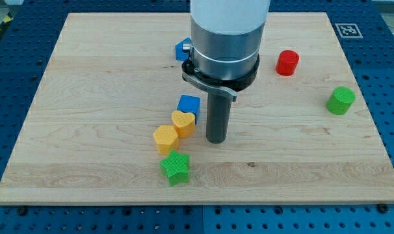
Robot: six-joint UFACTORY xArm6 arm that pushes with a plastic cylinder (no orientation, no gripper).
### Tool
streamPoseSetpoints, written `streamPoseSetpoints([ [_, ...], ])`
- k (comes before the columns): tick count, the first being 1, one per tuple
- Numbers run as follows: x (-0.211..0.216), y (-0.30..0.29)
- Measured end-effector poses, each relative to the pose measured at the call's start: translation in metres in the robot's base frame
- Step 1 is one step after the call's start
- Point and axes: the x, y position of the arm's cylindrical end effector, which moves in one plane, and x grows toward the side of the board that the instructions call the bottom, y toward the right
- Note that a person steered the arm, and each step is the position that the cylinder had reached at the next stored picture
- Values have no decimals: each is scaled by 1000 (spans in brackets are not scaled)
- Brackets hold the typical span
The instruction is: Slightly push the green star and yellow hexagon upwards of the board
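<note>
Bright even light, soft shadows, sharp focus

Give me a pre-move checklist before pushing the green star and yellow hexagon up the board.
1. My tip in view: ok, resting on the board right of the yellow heart.
2. Tip below the green star: not ok, it sits above and to the star's right.
3. Tip below the yellow hexagon: not ok, it is to the right.
4. Star and hexagon close together: ok.
5. Path upward clear: not ok, the heart and blue cube crowd the hexagon's upper right.
</note>
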Motion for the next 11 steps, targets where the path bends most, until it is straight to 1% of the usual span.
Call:
streamPoseSetpoints([
  [1, 13, -17],
  [3, 39, -19],
  [5, 90, -14],
  [6, 95, -14],
  [7, 94, -19],
  [8, 85, -37],
  [9, 72, -63],
  [11, 32, -78],
])
